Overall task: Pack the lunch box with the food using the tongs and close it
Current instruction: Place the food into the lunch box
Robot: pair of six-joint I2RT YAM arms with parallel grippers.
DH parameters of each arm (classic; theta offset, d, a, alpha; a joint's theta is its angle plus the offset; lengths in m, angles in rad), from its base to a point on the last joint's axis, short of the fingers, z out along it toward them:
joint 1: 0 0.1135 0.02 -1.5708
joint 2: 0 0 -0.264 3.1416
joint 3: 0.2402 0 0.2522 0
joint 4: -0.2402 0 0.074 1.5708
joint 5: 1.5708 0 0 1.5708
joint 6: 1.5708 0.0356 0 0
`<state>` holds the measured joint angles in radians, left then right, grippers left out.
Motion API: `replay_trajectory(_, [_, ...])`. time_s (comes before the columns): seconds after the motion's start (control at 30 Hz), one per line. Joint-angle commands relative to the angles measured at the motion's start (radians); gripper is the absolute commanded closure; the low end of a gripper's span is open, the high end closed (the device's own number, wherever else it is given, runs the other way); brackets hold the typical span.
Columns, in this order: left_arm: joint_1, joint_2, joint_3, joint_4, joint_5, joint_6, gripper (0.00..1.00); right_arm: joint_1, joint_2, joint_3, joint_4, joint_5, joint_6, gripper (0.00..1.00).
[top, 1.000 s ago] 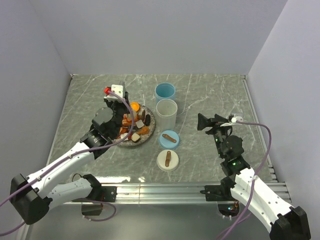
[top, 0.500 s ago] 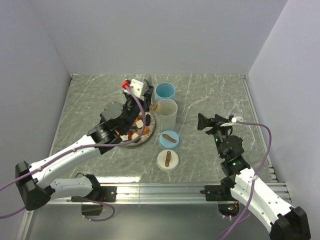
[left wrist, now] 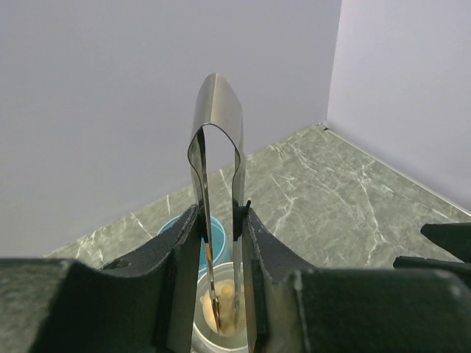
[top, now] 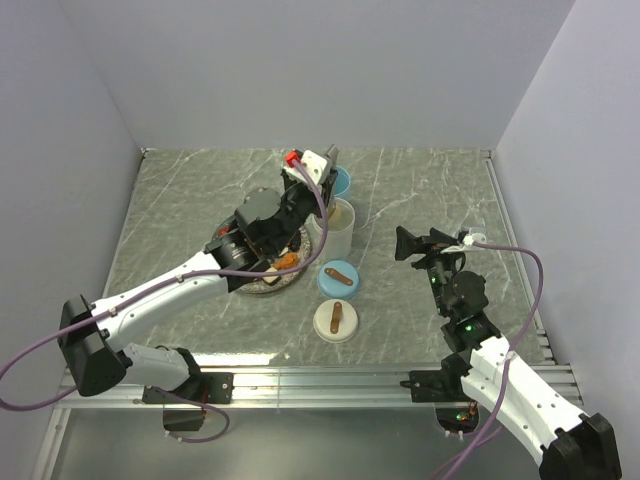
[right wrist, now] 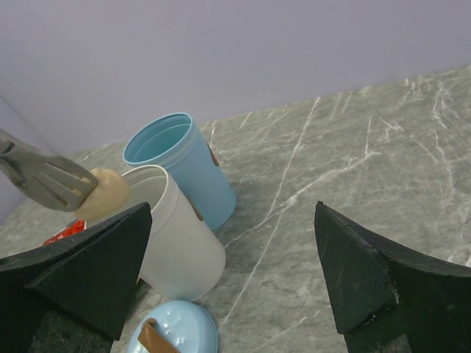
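Observation:
My left gripper (top: 318, 178) is shut on the grey metal tongs (left wrist: 217, 110), whose looped end stands up between the fingers. The tong tips pinch a pale tan piece of food (right wrist: 103, 193) just above the mouth of the lunch box's white cup (top: 335, 228); the same piece (left wrist: 223, 307) shows over that cup in the left wrist view. The blue cup (top: 337, 181) stands right behind it. More food (top: 285, 262) lies on the plate (top: 262, 287), partly hidden by my left arm. My right gripper (top: 405, 243) hovers open and holds nothing, to the right of the cups.
A blue lid (top: 338, 277) and a white lid (top: 336, 319), each with a brown strip handle, lie in front of the white cup. Walls close the table on the left, back and right. A metal rail (top: 330, 378) runs along the near edge.
My left arm has swung right from over the plate to above the white cup, carrying the tongs and the tan piece. The right arm has stayed still.

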<state>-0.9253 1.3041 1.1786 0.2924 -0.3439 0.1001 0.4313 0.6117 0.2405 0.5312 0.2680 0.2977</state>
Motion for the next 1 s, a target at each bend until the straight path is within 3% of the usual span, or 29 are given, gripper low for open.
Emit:
replay_trajectory(0.0, [-0.003,0.015,0.065,0.063,0.022,0.03,0.9,-0.006,-0.012,-0.007,0.039,-0.001,-0.008,0.02])
replay_trajectory(0.23, [-0.004,0.035,0.062,0.097,0.002,0.033,0.68,-0.006,-0.003,-0.004,0.039,-0.003,-0.009,0.02])
replay_trajectory(0.43, [-0.004,0.032,0.056,0.111,0.011,0.036,0.6,-0.006,0.0,-0.004,0.043,-0.006,-0.009,0.02])
replay_trajectory(0.77, [-0.004,0.017,0.032,0.132,-0.024,0.05,0.61,-0.006,0.01,-0.001,0.046,-0.007,-0.011,0.02])
replay_trajectory(0.97, [-0.004,-0.147,-0.094,0.182,-0.216,0.105,0.62,-0.006,0.006,-0.004,0.05,-0.007,-0.012,0.02])
